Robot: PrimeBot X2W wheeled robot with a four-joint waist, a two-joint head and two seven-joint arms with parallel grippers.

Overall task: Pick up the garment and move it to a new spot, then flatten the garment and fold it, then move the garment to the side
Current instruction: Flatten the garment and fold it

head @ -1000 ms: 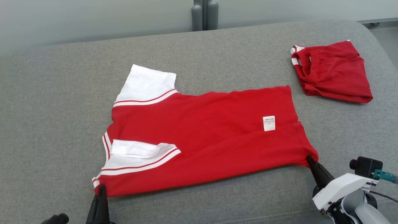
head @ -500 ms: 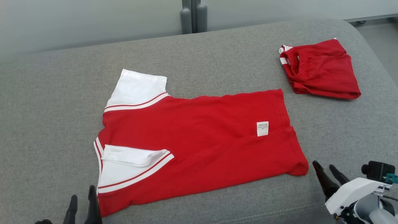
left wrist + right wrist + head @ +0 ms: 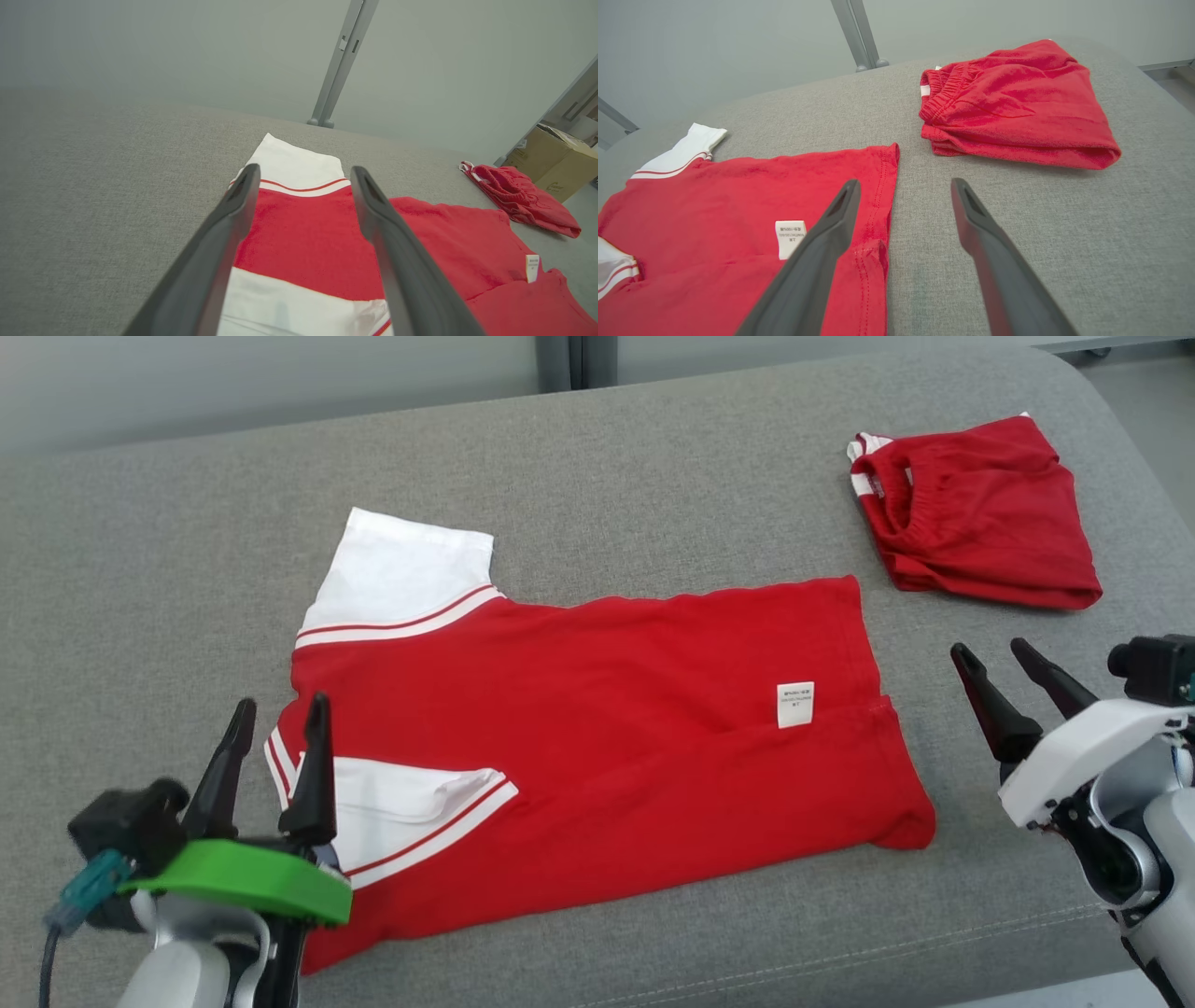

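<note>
Holding the left gripper (image 3: 282,702) aloft, fingers spread and empty, over the sleeve end of the red garment (image 3: 607,709) lying flat to its right. Holding the right gripper (image 3: 988,646) likewise splayed (gripping nothing), just right of the garment's hem. Counting two red pieces: this one, plus folded shorts (image 3: 980,523) beyond the right fingertips.

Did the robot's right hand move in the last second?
Yes. The right hand was pinching the red shirt's near right corner; now it hangs open, clear of the shirt, to its right.
</note>
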